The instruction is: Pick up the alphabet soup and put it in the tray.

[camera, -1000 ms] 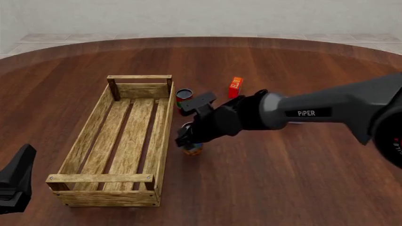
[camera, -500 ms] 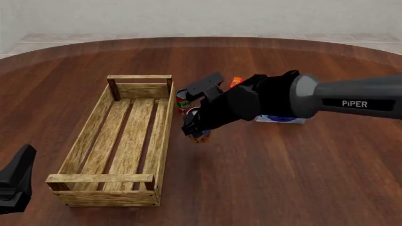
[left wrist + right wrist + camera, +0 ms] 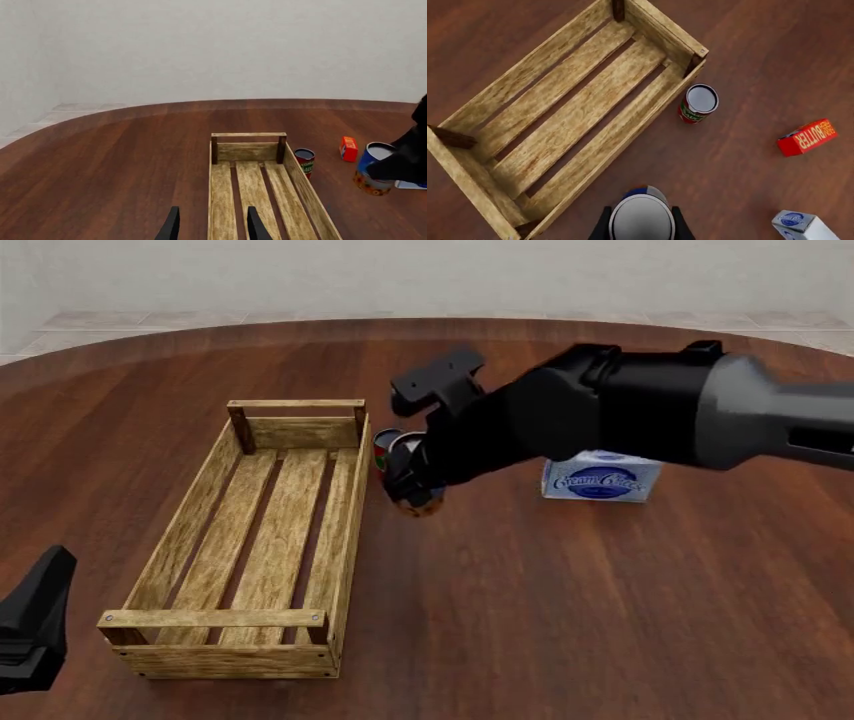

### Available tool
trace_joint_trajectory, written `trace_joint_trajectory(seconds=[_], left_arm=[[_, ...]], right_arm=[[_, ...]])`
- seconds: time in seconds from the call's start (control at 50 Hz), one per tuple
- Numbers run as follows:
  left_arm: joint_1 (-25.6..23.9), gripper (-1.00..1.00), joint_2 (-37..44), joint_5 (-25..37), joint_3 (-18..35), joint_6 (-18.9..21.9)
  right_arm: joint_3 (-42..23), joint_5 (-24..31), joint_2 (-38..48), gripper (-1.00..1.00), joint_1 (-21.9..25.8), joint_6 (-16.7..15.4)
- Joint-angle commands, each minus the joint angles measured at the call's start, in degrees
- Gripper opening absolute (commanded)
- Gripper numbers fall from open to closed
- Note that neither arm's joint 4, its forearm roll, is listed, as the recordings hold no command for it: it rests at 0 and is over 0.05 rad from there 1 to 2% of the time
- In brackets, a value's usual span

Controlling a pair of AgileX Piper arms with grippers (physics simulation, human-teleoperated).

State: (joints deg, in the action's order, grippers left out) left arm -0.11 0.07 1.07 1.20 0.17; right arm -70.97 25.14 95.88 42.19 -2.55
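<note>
The alphabet soup (image 3: 422,503) is a small can with a blue label, an orange lower band and a silvery top (image 3: 642,219). My right gripper (image 3: 408,486) is shut on it and holds it in the air, just right of the tray's right long wall. The can also shows in the left wrist view (image 3: 373,169), tilted a little. The tray (image 3: 350,502) is a long light-wood slatted crate (image 3: 570,107) with nothing in it. My left gripper (image 3: 213,228) is open and low at the tray's near end (image 3: 248,151).
A red-and-green can (image 3: 698,104) stands beside the tray's far right corner, partly hidden behind the right gripper in the front view. An orange-red butter box (image 3: 807,137) lies farther right. A white and blue cream cheese box (image 3: 601,481) sits under the right arm.
The right arm has lifted the soup can off the table and carried it up and a little farther away. The left arm has not moved.
</note>
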Motion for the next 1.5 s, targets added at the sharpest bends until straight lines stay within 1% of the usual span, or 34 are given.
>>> trace_joint_trajectory(seconds=[0.02, 0.3, 0.66, 0.8, 1.16, 1.5], left_arm=[[0.0, 1.00, 0.0, -0.3, -0.3, 0.0], [0.0, 1.00, 0.0, -0.4, -0.4, 0.0], [0.0, 1.00, 0.0, -0.4, -0.5, 0.0], [0.0, 1.00, 0.0, -0.5, -0.5, 0.0], [0.0, 1.00, 0.0, -0.5, -0.5, 0.0], [0.0, 1.00, 0.0, -0.4, -0.5, 0.0]], right_arm=[[-1.7, 1.5, -2.8, -1.00, 2.1, 1.0], [-4.3, 1.8, -2.6, -1.00, 6.0, 2.1], [-9.2, 3.2, -0.1, -1.00, 9.5, 1.6], [-10.7, 3.1, 1.8, -1.00, 11.2, 2.3], [-14.1, 3.2, 5.0, -1.00, 12.9, 2.6], [-16.0, 1.9, 8.0, -1.00, 13.1, 3.1]])
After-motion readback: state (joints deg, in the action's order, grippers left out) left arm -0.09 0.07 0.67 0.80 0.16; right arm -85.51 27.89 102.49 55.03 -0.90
